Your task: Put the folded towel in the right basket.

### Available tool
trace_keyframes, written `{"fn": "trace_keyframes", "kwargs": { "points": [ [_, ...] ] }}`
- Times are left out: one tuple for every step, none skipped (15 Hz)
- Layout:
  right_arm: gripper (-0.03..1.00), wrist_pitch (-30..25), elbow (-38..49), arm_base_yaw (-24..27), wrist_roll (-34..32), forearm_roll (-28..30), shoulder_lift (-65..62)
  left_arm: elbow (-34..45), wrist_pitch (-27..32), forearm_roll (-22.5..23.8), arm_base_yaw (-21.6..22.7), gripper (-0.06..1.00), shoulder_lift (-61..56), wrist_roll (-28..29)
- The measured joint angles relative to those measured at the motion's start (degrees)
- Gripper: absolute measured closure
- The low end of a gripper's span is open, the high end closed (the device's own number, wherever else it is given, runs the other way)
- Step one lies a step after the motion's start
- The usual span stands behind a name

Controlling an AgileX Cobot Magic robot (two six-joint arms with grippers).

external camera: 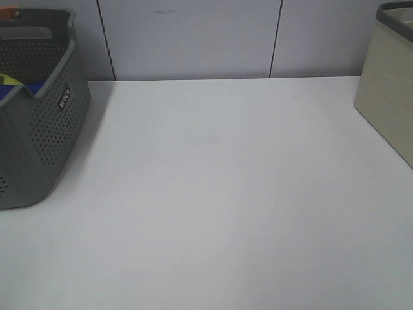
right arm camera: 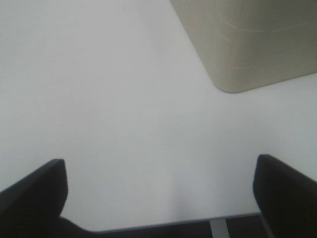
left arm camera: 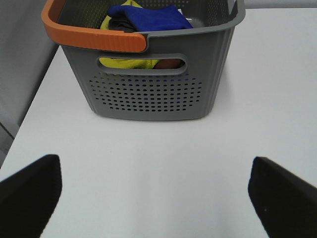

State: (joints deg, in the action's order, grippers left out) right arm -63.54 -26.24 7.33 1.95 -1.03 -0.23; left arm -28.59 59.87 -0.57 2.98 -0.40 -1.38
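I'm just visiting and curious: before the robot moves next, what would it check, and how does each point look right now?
1. Cloth located: ok; blue cloth and yellow cloth lie in the grey basket.
2. Whether either is a folded towel: cannot tell.
3. Left end effector open, empty: ok.
4. Right end effector open, empty: ok.
5. Beige basket stands at the right: ok.
6. Room inside the beige basket: cannot tell, interior unseen.

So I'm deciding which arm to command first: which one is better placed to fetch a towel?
Left, probably. Its open gripper faces the grey basket, where blue cloth and yellow cloth lie. The right gripper, also open, sees only bare table and the beige basket.
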Motion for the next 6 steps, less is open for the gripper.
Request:
{"fn": "trace_keyframes", "kwargs": {
  "points": [
    [-0.01,0.0,0.0,0.0,0.0,0.1,0.0,0.0,0.0,0.0,0.0,-0.05,0.0,0.0],
    [-0.01,0.0,0.0,0.0,0.0,0.1,0.0,0.0,0.0,0.0,0.0,-0.05,0.0,0.0],
    [-0.01,0.0,0.0,0.0,0.0,0.1,0.0,0.0,0.0,0.0,0.0,-0.05,0.0,0.0],
    [-0.01,0.0,0.0,0.0,0.0,0.1,0.0,0.0,0.0,0.0,0.0,-0.05,0.0,0.0],
    [-0.01,0.0,0.0,0.0,0.0,0.1,0.0,0.0,0.0,0.0,0.0,-0.05,0.0,0.0],
    [-0.01,0.0,0.0,0.0,0.0,0.1,0.0,0.0,0.0,0.0,0.0,-0.05,0.0,0.0]
  ]
}}
